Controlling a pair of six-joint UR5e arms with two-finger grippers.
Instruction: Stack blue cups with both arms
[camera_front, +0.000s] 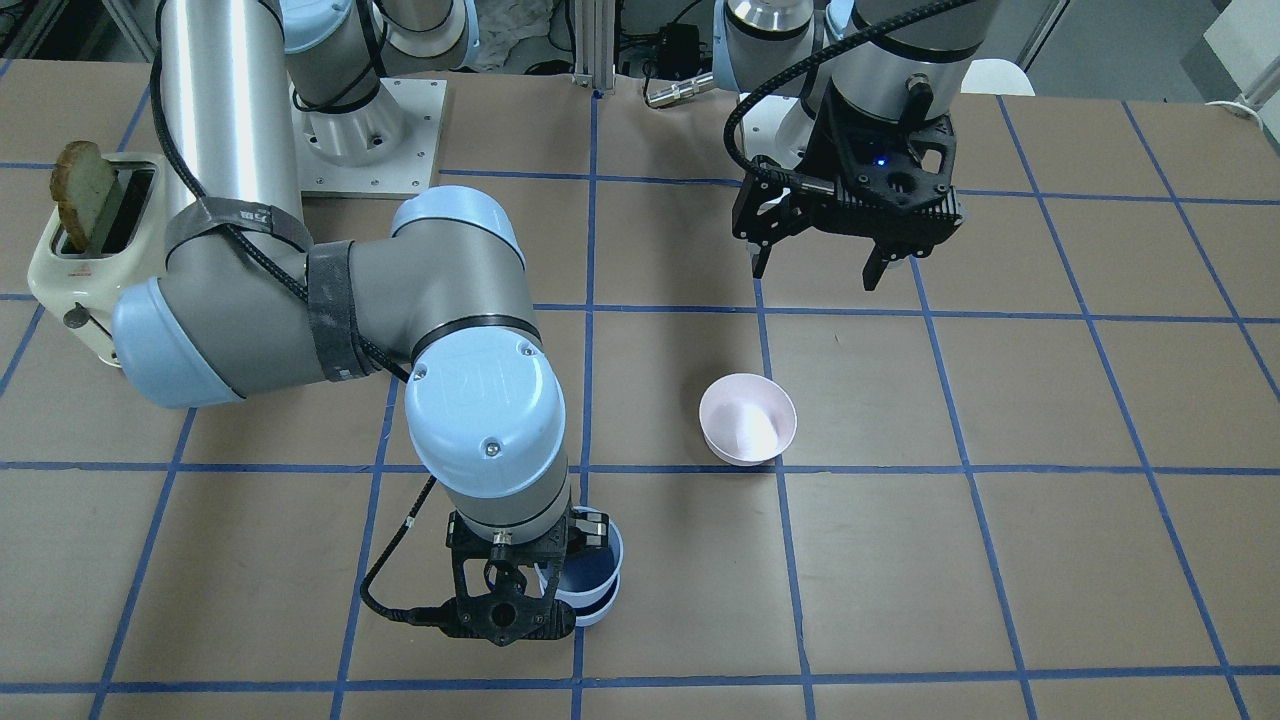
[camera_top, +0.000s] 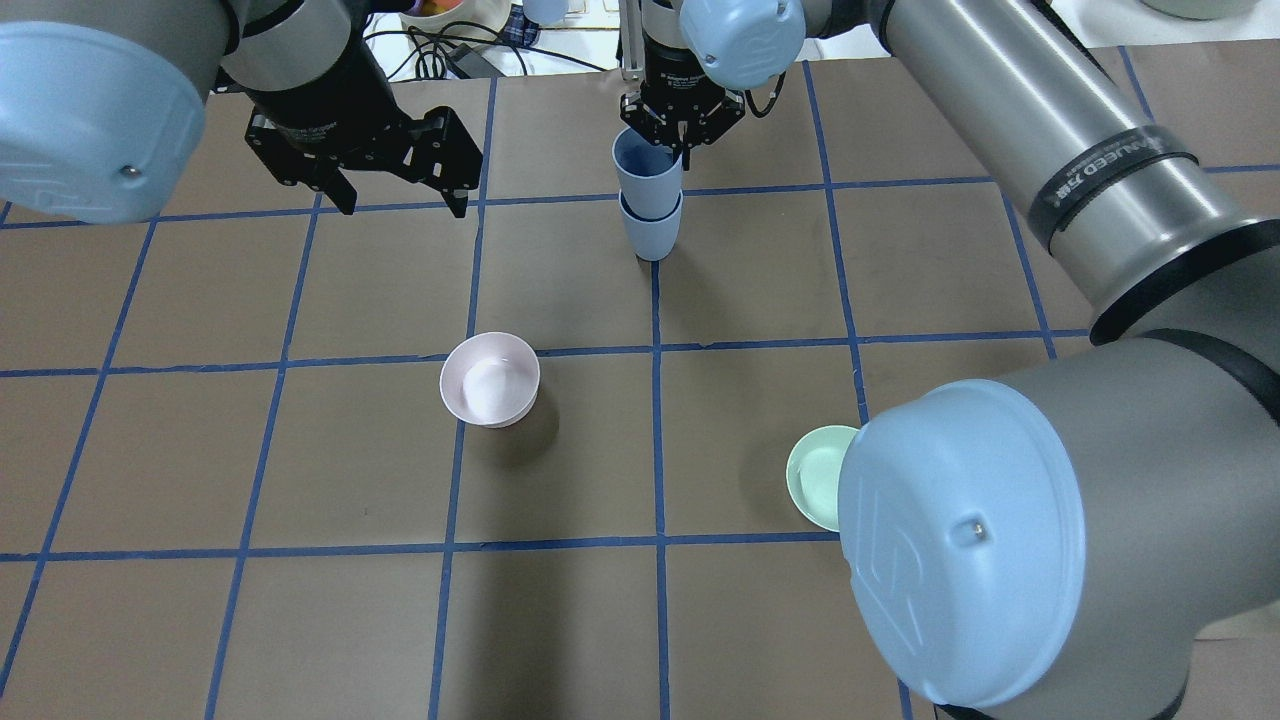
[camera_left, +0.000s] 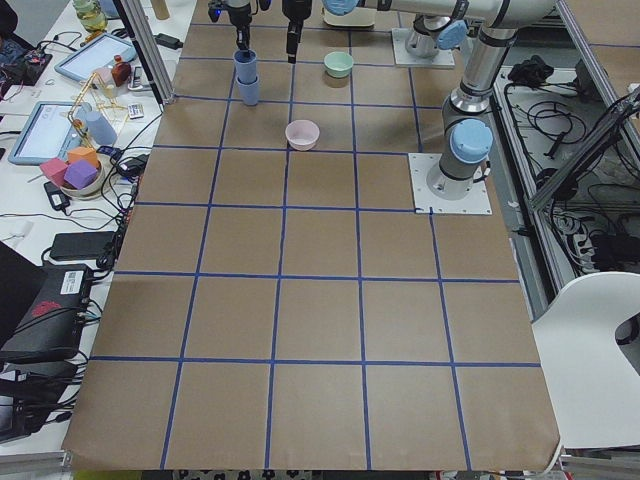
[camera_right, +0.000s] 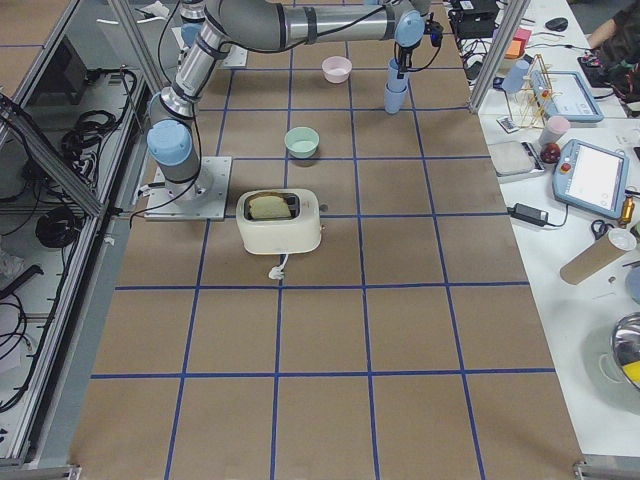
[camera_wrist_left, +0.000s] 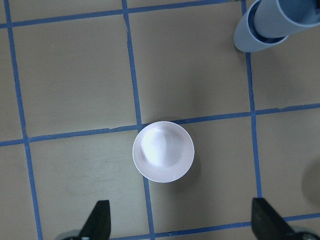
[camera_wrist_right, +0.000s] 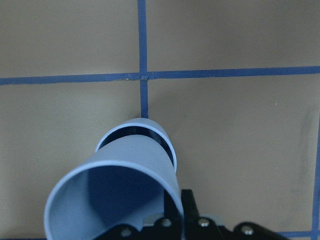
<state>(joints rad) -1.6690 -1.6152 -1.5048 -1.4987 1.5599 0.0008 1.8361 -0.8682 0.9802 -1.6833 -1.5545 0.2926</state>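
Observation:
Two blue cups stand nested at the table's far middle. The upper cup (camera_top: 645, 170) sits part way inside the lower cup (camera_top: 652, 232), which rests on the table. My right gripper (camera_top: 683, 140) is shut on the upper cup's rim, one finger inside and one outside; the wrist view shows the upper cup (camera_wrist_right: 125, 185) above the lower cup's rim (camera_wrist_right: 167, 142). My left gripper (camera_top: 403, 207) is open and empty, hovering above the table to the left of the stack. Its wrist view shows the stack (camera_wrist_left: 270, 25) at the top right.
A pale pink bowl (camera_top: 490, 378) stands upright near the middle, below my left gripper (camera_front: 815, 275). A mint-green bowl (camera_top: 815, 475) sits by my right arm's elbow. A cream toaster (camera_front: 90, 250) with toast stands beside the right arm's base.

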